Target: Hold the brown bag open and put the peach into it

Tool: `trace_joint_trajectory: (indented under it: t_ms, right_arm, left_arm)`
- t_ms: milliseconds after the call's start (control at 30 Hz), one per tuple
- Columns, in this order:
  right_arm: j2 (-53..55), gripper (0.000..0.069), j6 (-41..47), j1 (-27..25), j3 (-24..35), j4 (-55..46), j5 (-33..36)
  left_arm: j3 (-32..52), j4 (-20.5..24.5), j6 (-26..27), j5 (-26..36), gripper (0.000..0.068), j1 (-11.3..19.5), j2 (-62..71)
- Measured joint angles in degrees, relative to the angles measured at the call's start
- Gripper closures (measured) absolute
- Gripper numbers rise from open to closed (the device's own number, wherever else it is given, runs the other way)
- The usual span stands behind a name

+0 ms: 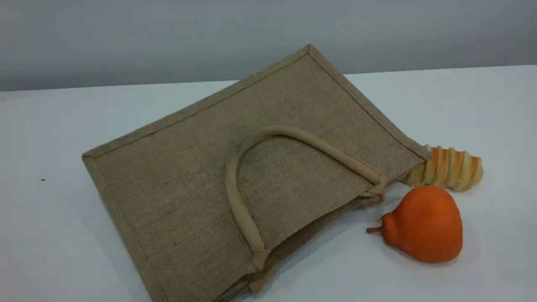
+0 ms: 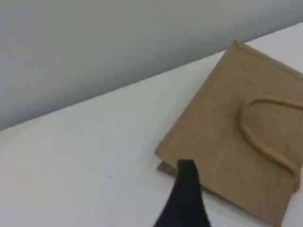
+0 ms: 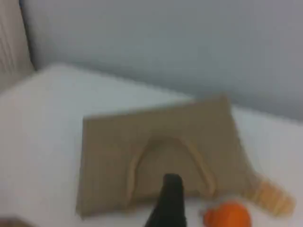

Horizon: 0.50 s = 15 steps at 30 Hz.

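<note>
The brown bag (image 1: 168,188) lies flat on the white table, its mouth pressed closed and facing the front right. One beige handle (image 1: 293,135) rests looped on its upper face. The peach is to the right of the bag's mouth. Neither arm shows in the scene view. The left gripper (image 2: 187,166) shows a single dark fingertip hovering above the bag (image 2: 222,137) near its left corner, holding nothing. Only one fingertip of the right gripper (image 3: 171,182) is visible, high over the bag (image 3: 113,142) by the handle loop, with nothing in it. Both stand closed.
The orange pear-shaped peach (image 1: 423,224) lies just right of the bag's mouth, also visible in the right wrist view (image 3: 227,216). A striped bread roll (image 1: 451,167) pokes out from behind the bag's right corner. White table (image 1: 50,235) extends to the left, with a grey wall behind.
</note>
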Motion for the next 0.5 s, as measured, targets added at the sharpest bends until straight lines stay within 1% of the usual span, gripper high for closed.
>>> trace_joint_trajectory:
  t_ms: [67, 167, 267, 367, 433, 500]
  right_arm:
    - [0.0, 0.0104, 0.0, 0.0, 2.68, -0.94, 0.13]
    - [0.0, 0.0104, -0.12, 0.0, 7.12, -1.25, -1.92]
    - [0.0, 0.0104, -0.69, 0.0, 11.79, -1.96, -2.9]
    - [0.05, 0.0104, -0.64, 0.0, 15.24, -5.79, -3.23]
    - [0.05, 0.0104, -0.43, 0.0, 16.67, -8.72, -3.46]
    - [0.05, 0.0104, 0.39, 0.0, 17.22, -11.21, -3.64]
  left_arm:
    - [4.34, 0.0, -0.62, 0.0, 0.0134, 0.0, -4.28]
    - [11.13, 0.0, -2.41, -0.34, 0.0134, 0.0, -9.8]
    - [17.66, 0.0, -2.36, -2.44, 0.0134, 0.0, -12.54]
    - [23.58, 0.05, -2.58, -4.23, 0.0134, 0.0, -12.69]
    - [25.7, 0.05, -3.13, -5.28, 0.0134, 0.0, -12.64]
    - [26.14, 0.05, -3.32, -7.06, 0.0134, 0.0, -12.64]
